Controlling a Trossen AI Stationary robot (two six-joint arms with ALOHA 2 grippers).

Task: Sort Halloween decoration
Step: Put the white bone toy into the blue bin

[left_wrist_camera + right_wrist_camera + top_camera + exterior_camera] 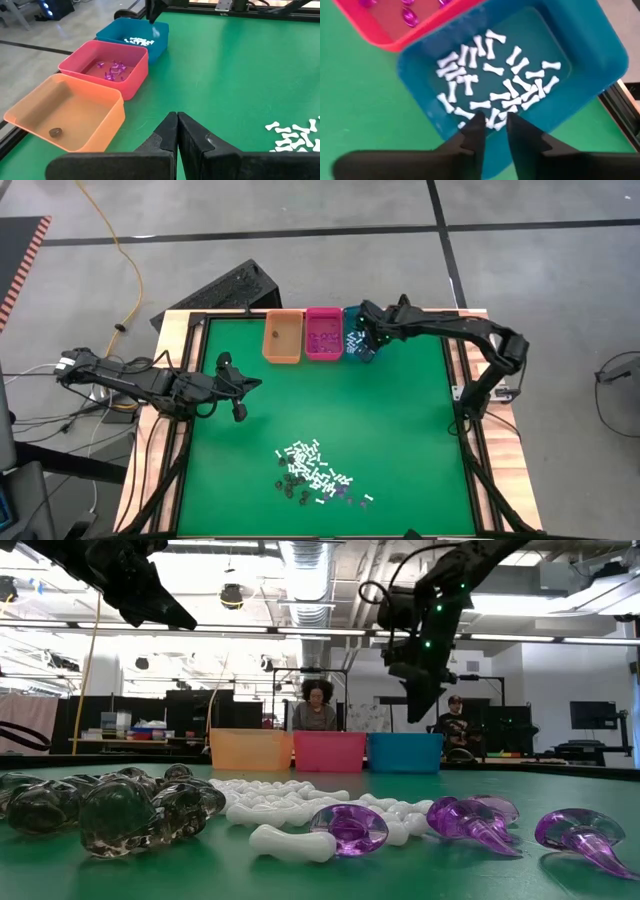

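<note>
Right gripper (492,125) held over teal rectangular plastic bin (600,70) at 12 o'clock counter edge, fingers parted, nothing grasped. White plastic bone pieces (495,80) seen heaped inside bin. Purple bits (114,70) lodged in pink bin (323,333); one dark bit (55,132) in orange bin (282,338). Unsorted mixed pile (315,475) left at 6 o'clock on green counter (400,420). Left gripper (177,131) clenched empty, parked at 9 o'clock.

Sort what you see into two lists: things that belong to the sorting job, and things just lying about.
Job:
white bones, purple pieces and dark pieces on the table
orange bin, pink bin, teal bin
right gripper, open over the teal bin

Lying about:
yellow cable on the floor
left gripper, shut, waiting
</note>
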